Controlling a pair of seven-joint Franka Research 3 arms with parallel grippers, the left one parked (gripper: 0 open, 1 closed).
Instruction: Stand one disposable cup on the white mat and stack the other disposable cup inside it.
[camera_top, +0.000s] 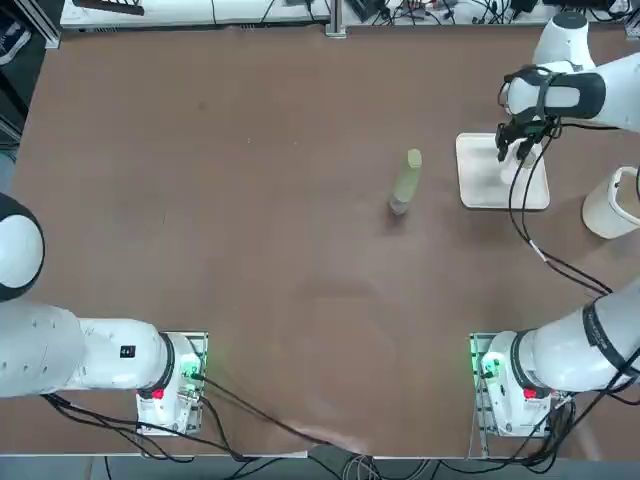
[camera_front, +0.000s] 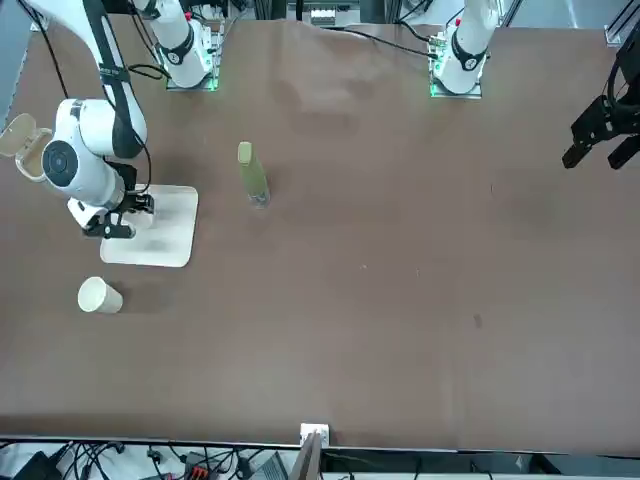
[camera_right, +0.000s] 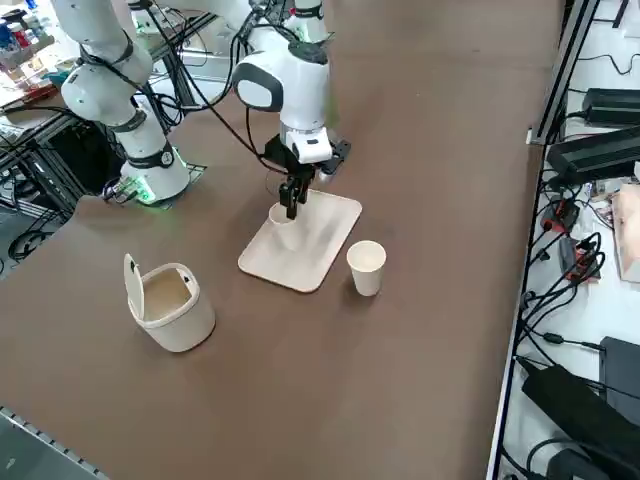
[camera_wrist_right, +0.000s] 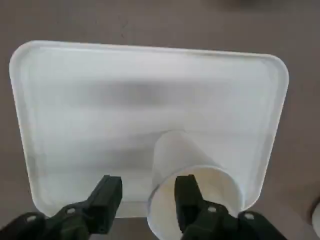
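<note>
The off-white square mat (camera_top: 485, 188) (camera_front: 165, 238) (camera_right: 312, 255) (camera_wrist_right: 100, 100) lies at the table's right side. One white disposable cup (camera_right: 283, 224) (camera_wrist_right: 200, 165) stands upright on it, near one edge. My right gripper (camera_top: 515, 150) (camera_front: 110, 222) (camera_right: 292, 200) (camera_wrist_right: 147, 186) hangs open just over that cup's rim, with one finger (camera_wrist_right: 186, 192) above the cup's mouth and the other (camera_wrist_right: 107, 192) outside the wall. The second cup (camera_front: 100, 296) (camera_right: 366, 268) stands upright on the bare table beside the mat's far edge; my arm hides it in the top view.
A round white bucket-like container (camera_top: 610, 205) (camera_front: 25, 145) (camera_right: 170, 305) with a raised lid stands to the right of the mat. A pale green bottle (camera_top: 405, 182) (camera_front: 252, 175) stands mid-table, left of the mat. Cables trail from my arm.
</note>
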